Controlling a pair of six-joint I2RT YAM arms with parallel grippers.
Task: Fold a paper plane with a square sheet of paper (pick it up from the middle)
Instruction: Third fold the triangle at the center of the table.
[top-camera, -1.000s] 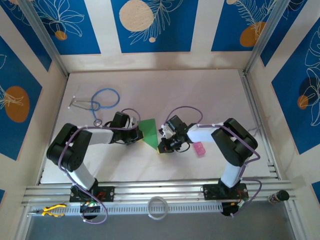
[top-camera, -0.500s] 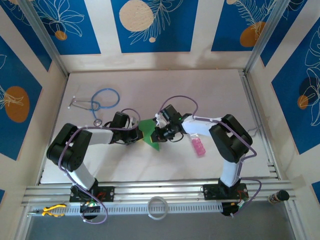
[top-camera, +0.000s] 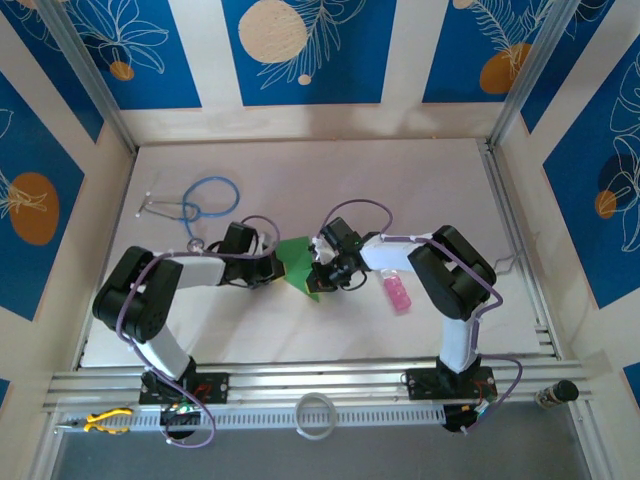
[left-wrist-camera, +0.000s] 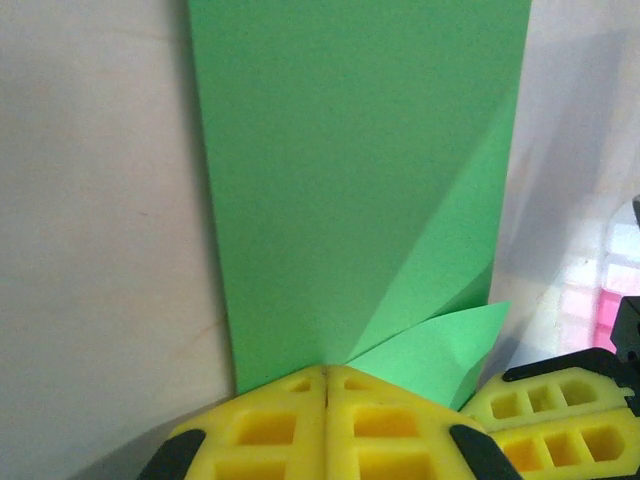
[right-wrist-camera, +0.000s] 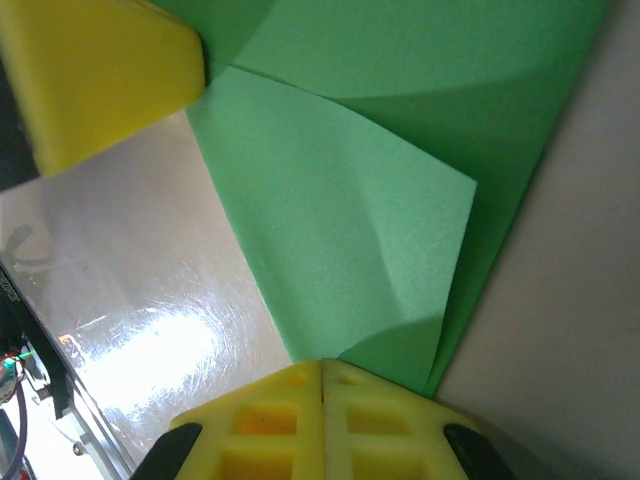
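The top external camera hangs above and behind the arm bases, looking down and forward. The bases sit at 6 o'clock, the back wall at 12, and the whole table (top-camera: 420, 180) fits in from afar.

The left wrist camera rides just behind the left gripper (left-wrist-camera: 326, 374), whose fingers lie at 6 o'clock. It faces along the folded green paper (left-wrist-camera: 350, 180) at very close range.

The right wrist camera sits likewise behind the right gripper (right-wrist-camera: 321, 366), equally near.

All three views share that paper. Each wrist view also catches the other gripper's yellow finger: at 4 o'clock from the left wrist, at 10 o'clock from the right.
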